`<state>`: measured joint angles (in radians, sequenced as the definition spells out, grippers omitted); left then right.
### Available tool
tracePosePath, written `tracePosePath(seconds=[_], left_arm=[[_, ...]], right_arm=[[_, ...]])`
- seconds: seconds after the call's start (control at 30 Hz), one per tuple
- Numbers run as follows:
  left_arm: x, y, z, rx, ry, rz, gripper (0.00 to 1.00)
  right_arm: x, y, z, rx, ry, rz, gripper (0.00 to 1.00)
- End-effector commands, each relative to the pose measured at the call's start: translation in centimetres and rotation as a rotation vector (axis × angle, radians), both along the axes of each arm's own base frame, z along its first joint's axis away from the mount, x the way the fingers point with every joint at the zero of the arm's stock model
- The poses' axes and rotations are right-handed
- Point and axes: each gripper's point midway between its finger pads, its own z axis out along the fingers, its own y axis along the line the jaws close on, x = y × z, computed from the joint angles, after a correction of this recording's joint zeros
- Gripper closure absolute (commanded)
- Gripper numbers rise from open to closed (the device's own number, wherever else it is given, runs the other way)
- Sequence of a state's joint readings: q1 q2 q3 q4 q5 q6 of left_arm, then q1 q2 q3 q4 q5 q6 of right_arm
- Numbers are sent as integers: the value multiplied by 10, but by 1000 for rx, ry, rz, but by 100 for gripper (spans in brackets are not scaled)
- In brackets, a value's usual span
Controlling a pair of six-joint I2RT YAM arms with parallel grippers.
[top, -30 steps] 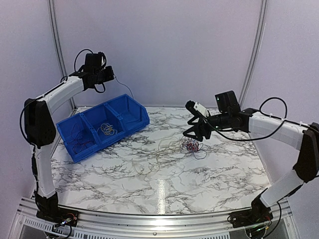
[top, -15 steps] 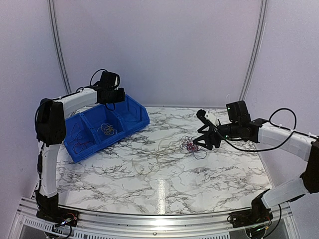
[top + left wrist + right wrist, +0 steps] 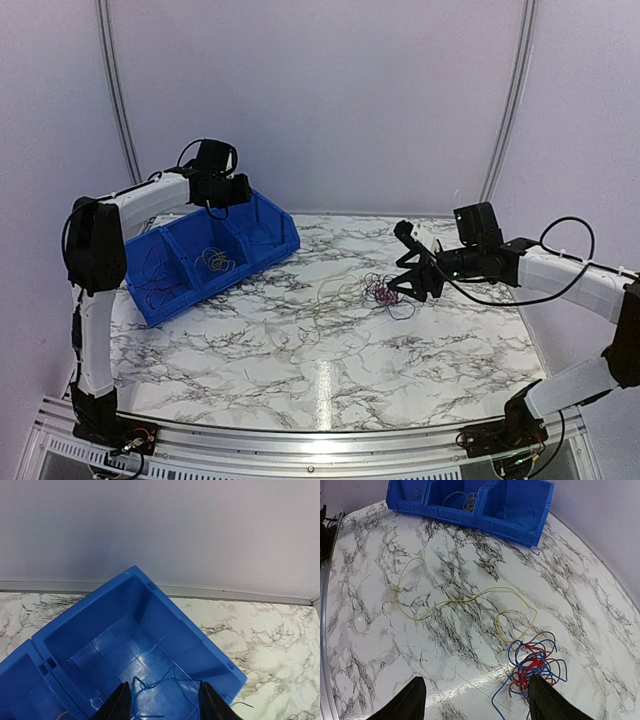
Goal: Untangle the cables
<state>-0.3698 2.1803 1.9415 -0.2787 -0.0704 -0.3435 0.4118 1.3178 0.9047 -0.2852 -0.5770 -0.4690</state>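
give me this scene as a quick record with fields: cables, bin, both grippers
tangle: red and blue wires, on the table, not held
loose yellow wire: spread out on the table, apart from the bin
blue bin: three compartments; a blue wire in the end one, yellow wires in the middle one
left gripper: open, holding nothing, above the bin's end compartment
right gripper: open, holding nothing, over the table close to the tangle

Red-and-blue cable tangle (image 3: 535, 662) lies beside the spread end effector (image 3: 476, 681) — yellow cable (image 3: 460, 600) beyond.
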Motion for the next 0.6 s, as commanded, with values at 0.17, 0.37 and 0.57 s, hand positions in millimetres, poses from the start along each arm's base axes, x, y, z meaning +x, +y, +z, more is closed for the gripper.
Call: tracePosePath(seconds=[0.17,0.37,0.57], left_arm=[[-24,17,30,145,46,82,41],[-46,-27,55,365,-71,-28,34],[-108,-107,34,176,-129,-266,37]], right_arm=[[-1,1,7,4,-21,26,31],[-4,1,11,11,-33,34,31],[2,-4,8,-25,-54,7,32]])
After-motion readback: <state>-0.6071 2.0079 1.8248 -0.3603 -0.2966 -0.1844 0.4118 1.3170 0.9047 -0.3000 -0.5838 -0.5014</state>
